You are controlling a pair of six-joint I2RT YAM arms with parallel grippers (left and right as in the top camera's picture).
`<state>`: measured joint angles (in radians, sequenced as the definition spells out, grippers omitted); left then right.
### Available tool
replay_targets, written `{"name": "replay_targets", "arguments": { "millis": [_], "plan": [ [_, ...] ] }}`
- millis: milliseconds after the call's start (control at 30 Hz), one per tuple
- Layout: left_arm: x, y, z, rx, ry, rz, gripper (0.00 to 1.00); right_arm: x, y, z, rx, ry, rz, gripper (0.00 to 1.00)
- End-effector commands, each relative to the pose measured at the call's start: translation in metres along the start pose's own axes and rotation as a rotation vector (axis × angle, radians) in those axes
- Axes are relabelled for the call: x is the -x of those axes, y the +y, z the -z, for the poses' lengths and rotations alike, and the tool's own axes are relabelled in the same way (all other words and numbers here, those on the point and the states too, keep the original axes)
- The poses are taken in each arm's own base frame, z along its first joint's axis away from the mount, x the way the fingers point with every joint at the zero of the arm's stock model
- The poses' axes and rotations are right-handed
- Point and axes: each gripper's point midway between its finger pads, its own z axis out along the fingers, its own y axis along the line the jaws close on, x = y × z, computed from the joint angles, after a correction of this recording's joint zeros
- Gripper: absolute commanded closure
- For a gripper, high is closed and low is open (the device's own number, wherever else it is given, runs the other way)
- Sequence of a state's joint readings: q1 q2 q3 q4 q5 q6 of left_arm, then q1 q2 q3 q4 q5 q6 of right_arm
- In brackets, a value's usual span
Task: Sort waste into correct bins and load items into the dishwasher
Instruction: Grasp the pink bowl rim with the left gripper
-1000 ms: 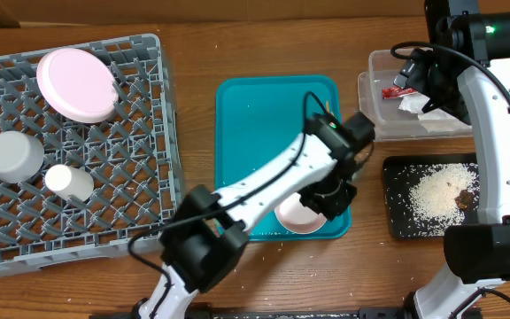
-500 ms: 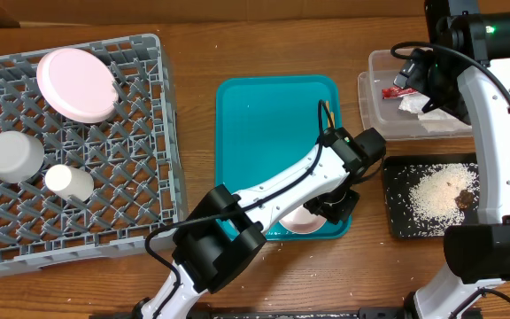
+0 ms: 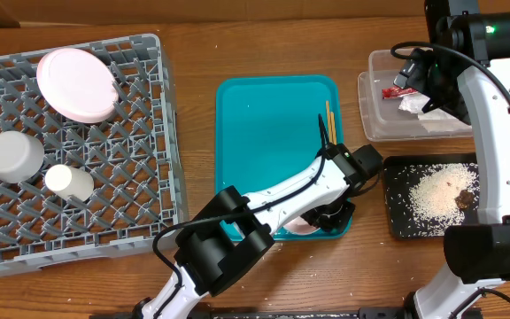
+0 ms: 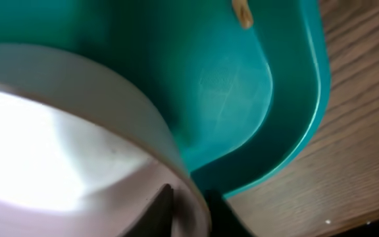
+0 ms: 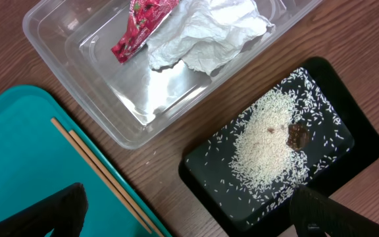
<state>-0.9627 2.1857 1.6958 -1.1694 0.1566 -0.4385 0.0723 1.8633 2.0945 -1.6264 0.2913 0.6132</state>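
The small white dish (image 3: 301, 227) lies in the near right corner of the teal tray (image 3: 264, 133). My left gripper (image 3: 330, 215) is shut on its rim. In the left wrist view the dish (image 4: 77, 131) fills the left side, with one finger (image 4: 156, 210) inside the rim and the other outside it. Two chopsticks (image 3: 330, 120) lie on the tray's right side. My right gripper (image 5: 193, 214) hangs open and holds nothing, above the clear tub (image 3: 379, 124). That tub holds a red wrapper (image 5: 140, 26) and a white napkin (image 5: 202, 33).
The grey dish rack (image 3: 162, 133) at left holds a pink plate (image 3: 76, 84), a grey bowl (image 3: 13, 156) and a white cup (image 3: 67, 181). The black tray (image 3: 397, 221) at right carries rice (image 3: 436, 190) and a brown scrap (image 3: 462, 198). My left arm crosses the teal tray's near edge.
My left gripper came down at the teal tray's near right corner and its jaws closed on the dish's rim. More of the chopsticks came into view. The right arm stayed still.
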Motion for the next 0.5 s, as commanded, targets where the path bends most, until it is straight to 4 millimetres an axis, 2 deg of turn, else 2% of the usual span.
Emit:
{"name": "replay_targets", "arguments": {
  "millis": [0,167,267,300,467],
  "plan": [
    [0.001,0.002,-0.007,0.014,0.003,0.011,0.96,0.005,-0.002,0.013,0.024,-0.035,-0.004,0.00],
    [0.002,0.003,0.000,0.013,0.002,0.016,0.96,0.005,-0.002,0.013,0.024,-0.035,-0.004,0.00],
    [0.005,0.004,0.016,0.018,-0.008,0.025,0.96,0.005,-0.002,0.013,0.024,-0.035,-0.004,0.00],
    [0.007,0.007,0.025,0.026,-0.019,0.031,0.96,0.005,-0.002,0.013,0.024,-0.035,-0.004,0.00],
    [0.023,0.023,0.098,0.031,-0.159,0.072,0.96,0.005,-0.002,0.013,0.024,-0.034,-0.004,0.00]
  ]
}}
